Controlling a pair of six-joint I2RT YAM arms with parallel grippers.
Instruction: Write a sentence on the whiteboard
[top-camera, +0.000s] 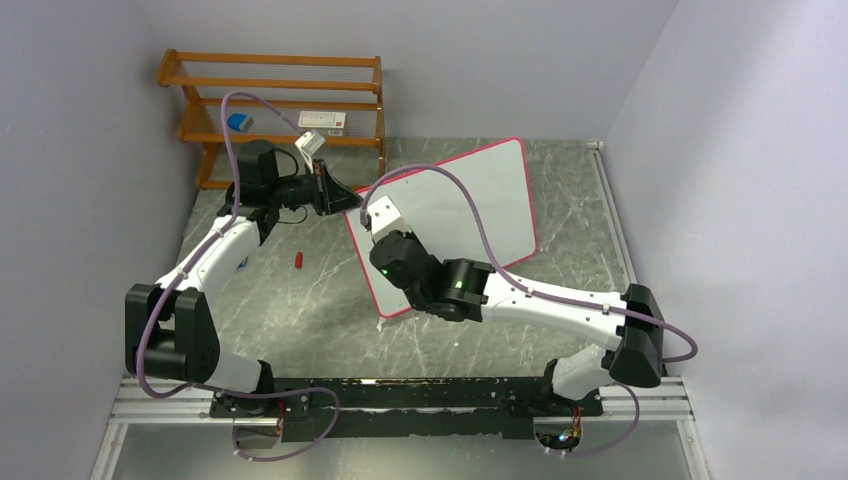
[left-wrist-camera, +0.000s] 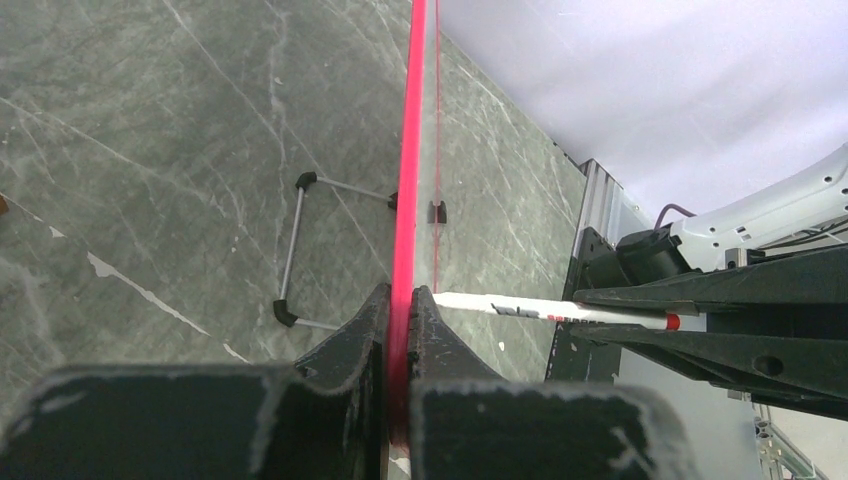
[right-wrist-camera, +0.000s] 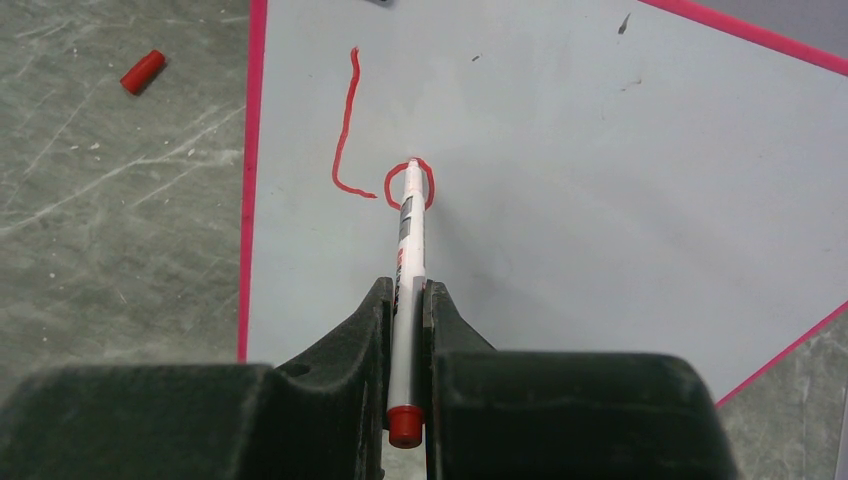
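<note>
The whiteboard (top-camera: 470, 200) with a red-pink frame stands tilted on the table. My left gripper (top-camera: 340, 195) is shut on the board's top edge, near the left corner; the left wrist view shows the red frame (left-wrist-camera: 408, 200) clamped between the jaws. My right gripper (right-wrist-camera: 409, 290) is shut on a white marker (right-wrist-camera: 408, 240) with a red end, its tip touching the board. The sentence (right-wrist-camera: 380, 160) in red reads "L" and "o". The marker also shows in the left wrist view (left-wrist-camera: 550, 310), pointing at the board. In the top view my right gripper (top-camera: 378, 225) is over the board's left part.
A red marker cap (top-camera: 298, 261) lies on the table left of the board; it also shows in the right wrist view (right-wrist-camera: 142, 71). A wooden slatted rack (top-camera: 275, 100) stands at the back left. The board's wire foot (left-wrist-camera: 300, 250) rests on the table.
</note>
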